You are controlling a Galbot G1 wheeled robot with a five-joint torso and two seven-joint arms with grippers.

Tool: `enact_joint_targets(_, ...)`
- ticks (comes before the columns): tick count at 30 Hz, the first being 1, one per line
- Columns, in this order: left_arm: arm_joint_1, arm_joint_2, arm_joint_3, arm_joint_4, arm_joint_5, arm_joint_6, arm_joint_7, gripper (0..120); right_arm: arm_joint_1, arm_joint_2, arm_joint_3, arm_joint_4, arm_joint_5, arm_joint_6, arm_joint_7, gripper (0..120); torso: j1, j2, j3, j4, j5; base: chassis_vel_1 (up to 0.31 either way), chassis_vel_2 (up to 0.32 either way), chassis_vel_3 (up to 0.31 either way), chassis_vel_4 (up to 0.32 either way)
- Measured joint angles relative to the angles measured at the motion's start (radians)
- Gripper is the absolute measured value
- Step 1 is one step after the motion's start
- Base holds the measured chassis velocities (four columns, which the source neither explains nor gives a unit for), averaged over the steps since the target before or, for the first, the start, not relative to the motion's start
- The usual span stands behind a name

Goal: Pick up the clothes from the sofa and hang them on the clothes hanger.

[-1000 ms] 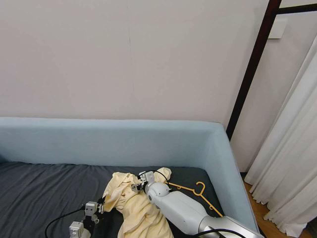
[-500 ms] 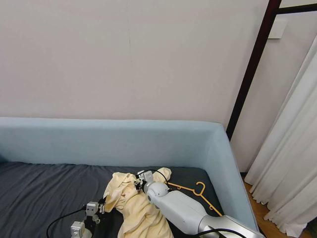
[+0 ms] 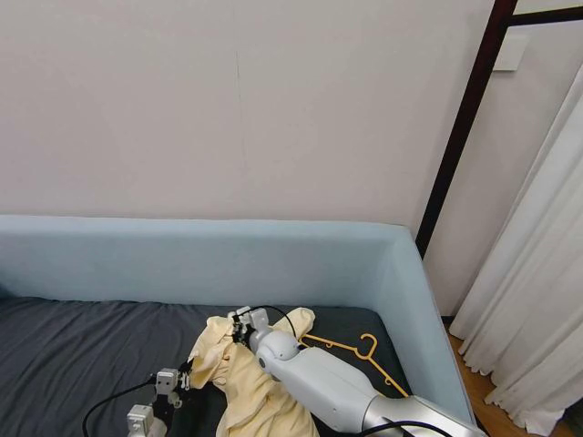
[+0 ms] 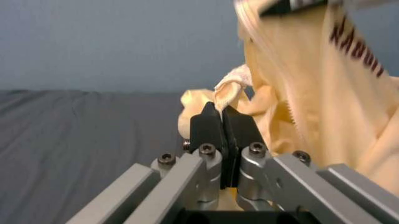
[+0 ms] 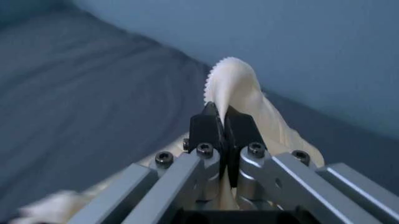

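While the shirt lies heaped on the sofa near the hanger in head view, left wrist view shows my left gripper clenched on a fold; right wrist view, my right gripper pinching its edge.

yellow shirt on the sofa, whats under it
The dark sofa seat shows around the yellow shirt; whatever lies beneath its folds is covered. Both the left tool and right tool are shut on its cloth.

Soft, even light (diffuse); shadows faint.
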Motion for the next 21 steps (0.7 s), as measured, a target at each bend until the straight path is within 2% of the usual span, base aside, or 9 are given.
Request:
enact_joint_targets(1,-0.004,0.007,-0.009,-0.011,-0.008,0.004,-0.004,0,0.0,-0.026,0.003,0.063,0.013,0.001,0.009,0,0.0,0.0,0.0,0.0006,0.0003,0.0,0.0,0.0,0.0)
enact_joint_targets(2,-0.01,0.016,-0.02,-0.026,-0.022,0.013,-0.013,0,-0.003,-0.08,0.014,0.151,0.042,0.001,0.023,0,0.0,0.0,0.0,-0.0004,0.0002,0.0,0.0,0.0,0.0)
enact_joint_targets(3,-0.01,0.016,-0.02,-0.026,-0.022,0.013,-0.013,0,-0.003,-0.08,0.014,0.151,0.042,0.001,0.023,0,0.0,0.0,0.0,-0.0004,0.0002,0.0,0.0,0.0,0.0)
enact_joint_targets(8,-0.035,0.074,-0.054,-0.102,-0.075,0.048,-0.035,0,-0.03,-0.277,0.076,0.386,0.086,0.006,0.05,0,0.0,0.0,0.0,-0.0018,0.0002,0.0,0.0,0.0,0.0)
enact_joint_targets(9,-0.035,0.074,-0.054,-0.102,-0.075,0.048,-0.035,0,-0.03,-0.277,0.076,0.386,0.086,0.006,0.05,0,0.0,0.0,0.0,-0.0018,0.0002,0.0,0.0,0.0,0.0)
enact_joint_targets(13,-0.059,0.152,-0.086,-0.2,-0.146,0.085,-0.053,0,-0.068,-0.393,0.15,0.515,0.094,0.007,0.064,0,0.0,0.0,0.0,-0.0012,0.0003,0.0,0.0,0.0,0.0)
enact_joint_targets(14,-0.059,0.152,-0.086,-0.2,-0.146,0.085,-0.053,0,-0.068,-0.393,0.15,0.515,0.094,0.007,0.064,0,0.0,0.0,0.0,-0.0012,0.0003,0.0,0.0,0.0,0.0)
enact_joint_targets(17,-0.091,0.216,-0.111,-0.275,-0.205,0.114,-0.073,0,-0.101,-0.461,0.21,0.593,0.093,0.009,0.064,0,0.0,0.0,0.0,-0.0011,0.0004,0.0,0.0,0.0,0.0)
enact_joint_targets(21,-0.135,0.277,-0.127,-0.317,-0.251,0.129,-0.086,0,-0.128,-0.516,0.271,0.663,0.089,0.019,0.064,0,0.0,0.0,0.0,-0.0012,0.0005,0.0,0.0,0.0,0.0)
